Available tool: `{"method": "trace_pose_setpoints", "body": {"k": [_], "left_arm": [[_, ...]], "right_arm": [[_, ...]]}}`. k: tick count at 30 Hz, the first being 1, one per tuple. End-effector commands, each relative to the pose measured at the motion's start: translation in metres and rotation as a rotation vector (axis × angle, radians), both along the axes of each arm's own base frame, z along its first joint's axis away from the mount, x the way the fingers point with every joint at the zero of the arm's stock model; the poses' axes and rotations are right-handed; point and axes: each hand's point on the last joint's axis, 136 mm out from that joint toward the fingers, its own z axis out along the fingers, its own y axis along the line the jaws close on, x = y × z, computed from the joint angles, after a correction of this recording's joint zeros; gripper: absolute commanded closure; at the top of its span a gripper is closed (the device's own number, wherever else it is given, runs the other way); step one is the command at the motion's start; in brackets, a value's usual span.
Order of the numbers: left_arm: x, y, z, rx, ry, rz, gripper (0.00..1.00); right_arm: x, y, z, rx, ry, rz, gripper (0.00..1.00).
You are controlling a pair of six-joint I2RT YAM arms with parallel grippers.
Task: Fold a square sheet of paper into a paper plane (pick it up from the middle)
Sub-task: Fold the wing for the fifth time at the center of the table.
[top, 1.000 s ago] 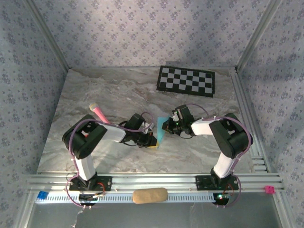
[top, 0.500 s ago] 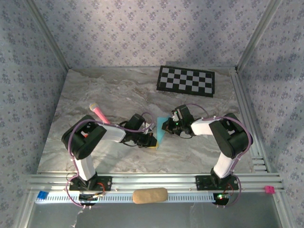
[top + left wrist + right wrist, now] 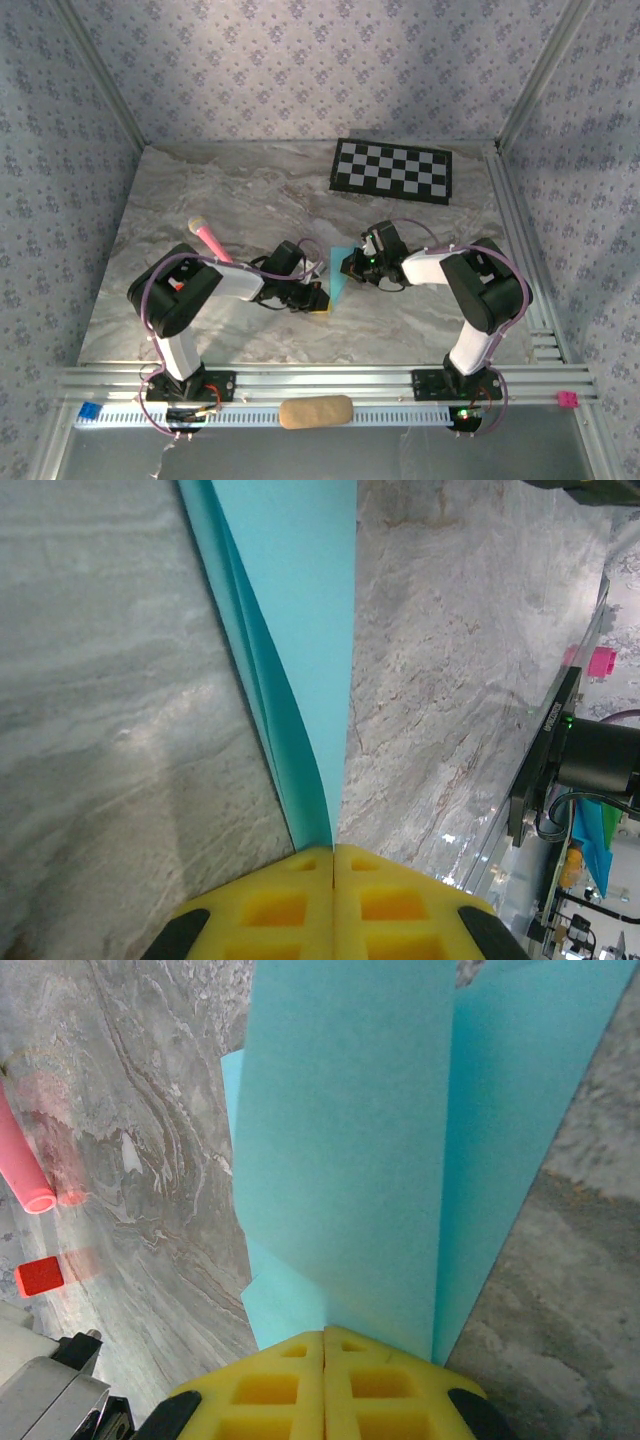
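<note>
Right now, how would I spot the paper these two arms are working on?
On the grey marble table, come forward from the black-and-white checkerboard mat to the middle. Both the left end effector and the right end effector pinch the sheet of paper there: thin, creased, light blue, unlike the pink marker pen to its left.

Diffuse, even light from above fills the slightly grainy top view; shadows are faint. In the left wrist view the bench (image 3: 120, 680) carries a soft glare patch and the far right edge blurs. The square sheet of paper (image 3: 340, 1140) looks sharp, evenly lit.
</note>
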Motion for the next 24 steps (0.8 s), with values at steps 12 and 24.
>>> {"method": "trace_pose_setpoints", "body": {"k": [12,24], "left_arm": [[-0.042,0.028,-0.013,0.11,0.11,-0.04,0.82],[0.002,0.015,0.064,-0.04,-0.073,0.077,0.83]], "right_arm": [[-0.015,-0.026,-0.035,-0.158,0.089,-0.034,0.93],[-0.014,-0.023,-0.032,-0.152,0.085,-0.028,0.93]]}}
